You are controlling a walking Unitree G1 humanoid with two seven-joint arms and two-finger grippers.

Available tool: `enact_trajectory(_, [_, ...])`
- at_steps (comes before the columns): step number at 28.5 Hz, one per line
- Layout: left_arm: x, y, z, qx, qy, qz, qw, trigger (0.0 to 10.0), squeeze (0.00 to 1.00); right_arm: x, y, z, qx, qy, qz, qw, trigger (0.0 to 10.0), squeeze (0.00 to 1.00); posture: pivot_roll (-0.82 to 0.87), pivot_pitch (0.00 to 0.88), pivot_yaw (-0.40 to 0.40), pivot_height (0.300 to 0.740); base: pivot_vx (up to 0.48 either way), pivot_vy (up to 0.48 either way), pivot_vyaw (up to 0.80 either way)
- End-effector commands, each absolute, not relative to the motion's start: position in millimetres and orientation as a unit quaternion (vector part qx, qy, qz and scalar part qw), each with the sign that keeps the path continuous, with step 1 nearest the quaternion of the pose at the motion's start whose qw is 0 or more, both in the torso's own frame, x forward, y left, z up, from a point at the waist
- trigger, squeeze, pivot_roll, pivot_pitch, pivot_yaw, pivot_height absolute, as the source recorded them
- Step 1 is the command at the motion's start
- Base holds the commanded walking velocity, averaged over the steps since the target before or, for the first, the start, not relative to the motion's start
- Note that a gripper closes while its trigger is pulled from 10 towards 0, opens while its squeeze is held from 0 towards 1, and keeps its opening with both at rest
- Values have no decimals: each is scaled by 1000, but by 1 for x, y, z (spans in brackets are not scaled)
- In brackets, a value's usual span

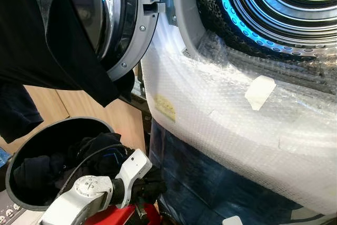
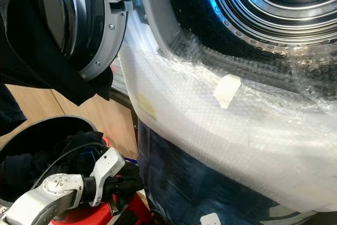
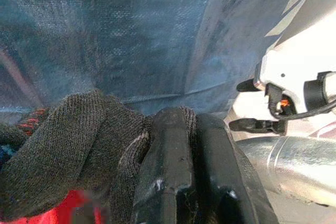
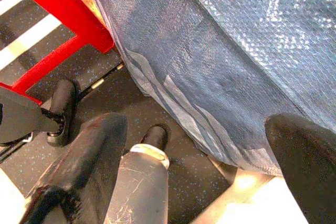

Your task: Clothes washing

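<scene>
The washing machine's drum (image 1: 295,3) stands open at the upper right, lit blue inside. Its round door (image 1: 113,14) is swung open at the upper left, with a black garment (image 1: 47,40) draped over it. A black basket (image 1: 16,167) at the lower left holds dark clothes (image 1: 100,151). My left gripper (image 1: 150,188) is low beside the basket, shut on a dark knitted cloth (image 3: 68,145) that bunches around its fingers (image 3: 168,171). My right gripper (image 4: 199,129) hangs low near the floor, open, with nothing between its fingers.
Bubble wrap (image 1: 221,125) covers the machine's front below the drum opening, with a blue cover (image 1: 210,183) under it. A red frame (image 4: 58,9) stands on the dark floor beside the machine. A wooden panel (image 1: 105,114) is behind the basket.
</scene>
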State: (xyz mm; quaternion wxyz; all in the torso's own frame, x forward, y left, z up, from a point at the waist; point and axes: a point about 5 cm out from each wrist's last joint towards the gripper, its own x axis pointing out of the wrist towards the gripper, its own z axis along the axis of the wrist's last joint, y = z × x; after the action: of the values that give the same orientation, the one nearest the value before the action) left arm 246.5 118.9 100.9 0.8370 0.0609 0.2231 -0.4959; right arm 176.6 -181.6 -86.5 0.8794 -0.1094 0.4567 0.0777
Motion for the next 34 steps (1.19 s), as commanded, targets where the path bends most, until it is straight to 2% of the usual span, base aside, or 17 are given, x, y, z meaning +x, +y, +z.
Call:
enact_trajectory(1, [239,90,85,91,235,-548,798,0,0,179,-188,-85,-112,450,65,883,10000,0,79,87,-14,740,0,0,0])
enact_trajectory(8, [236,58,82,95,220,-594,768,0,0,178,-180,-86,-98,451,61,885,10000,0,70,74,-9,740,0,0,0])
enact_trajectory(11, [234,55,82,91,218,-598,766,0,0,177,-179,-86,-95,451,61,885,10000,0,64,70,-7,740,0,0,0])
enact_trajectory(14, [236,63,79,99,221,-583,775,0,0,178,-178,-86,-91,444,64,889,10000,0,61,71,-4,740,0,0,0])
enact_trajectory(16, [238,75,75,105,229,-563,787,0,0,177,-182,-85,-92,441,64,890,10000,0,70,74,-7,740,0,0,0])
enact_trajectory(21, [241,85,74,94,235,-539,803,0,0,178,-195,-82,-95,433,55,895,10000,0,76,69,-16,740,0,0,0])
enact_trajectory(26, [243,100,67,99,248,-514,815,0,0,186,-199,-74,-91,396,114,906,10000,0,60,73,-21,740,0,0,0])
enact_trajectory(27, [243,101,66,104,250,-513,814,0,0,188,-200,-72,-83,390,121,909,10000,86,61,73,-22,740,0,0,0])
enact_trajectory(28, [243,101,65,104,250,-515,813,0,0,188,-200,-71,-71,385,128,911,10000,1000,59,72,-23,740,0,0,0])
enact_trajectory(34, [241,98,65,106,250,-522,808,0,0,183,-197,-68,-33,369,207,906,10000,1000,52,68,-24,740,0,0,0])
